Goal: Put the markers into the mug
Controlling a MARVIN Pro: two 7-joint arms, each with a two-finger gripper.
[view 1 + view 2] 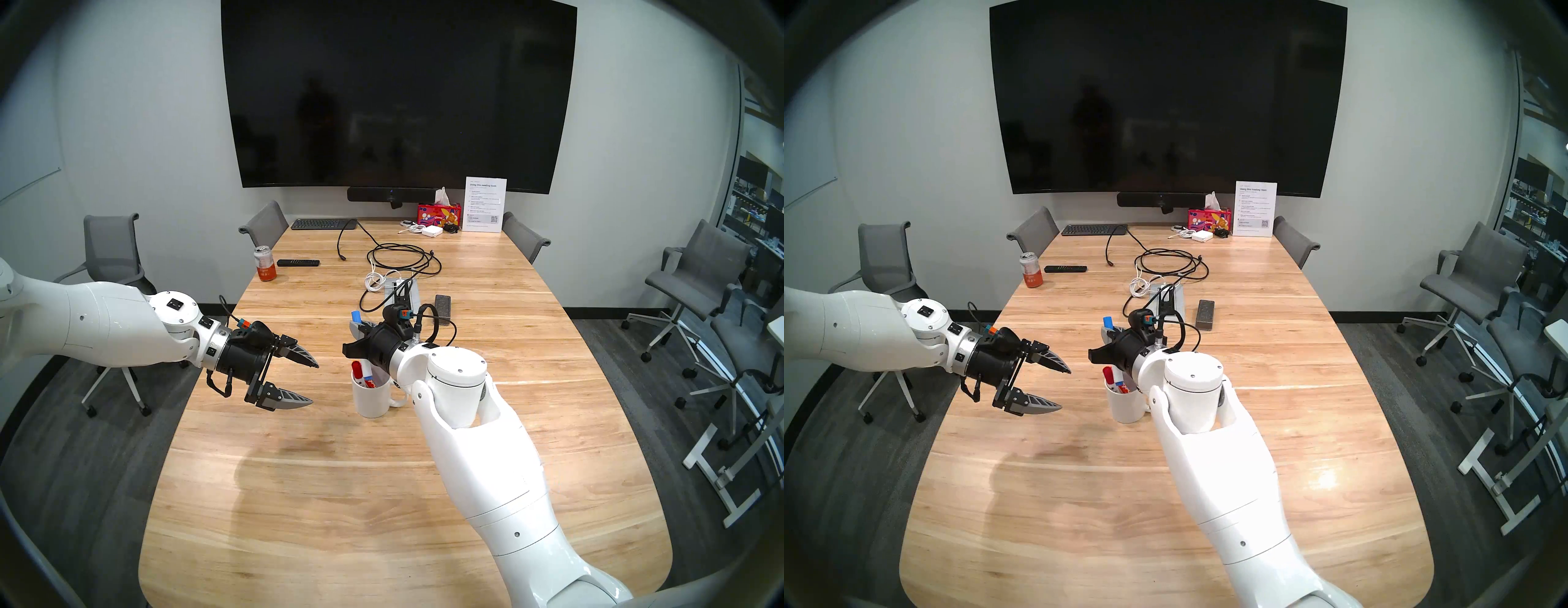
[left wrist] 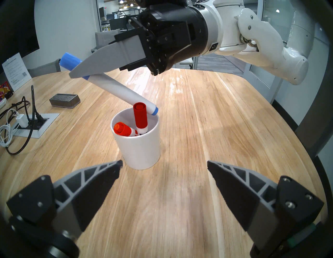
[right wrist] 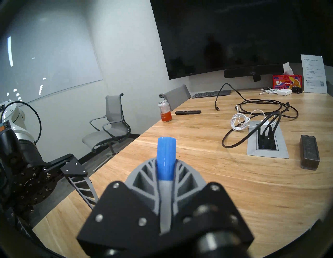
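Observation:
A white mug (image 1: 373, 399) stands on the wooden table, also in the left wrist view (image 2: 140, 144). A red-capped marker (image 2: 140, 117) and an orange-capped marker (image 2: 122, 128) stand inside it, caps up. My right gripper (image 2: 81, 72) is above and behind the mug, shut on the white marker with the blue cap (image 2: 122, 90). That marker is tilted, its lower blue end just over the mug's opening. Its blue cap sticks out past the fingers (image 3: 165, 155). My left gripper (image 1: 313, 383) is open and empty, left of the mug and pointing at it.
A dark grey eraser block (image 1: 443, 310), a power box with cables (image 1: 401, 293), a remote (image 1: 298, 263) and an orange can (image 1: 266, 264) lie farther back. A keyboard, a tissue box and a sign are at the far end. Grey chairs stand around the table.

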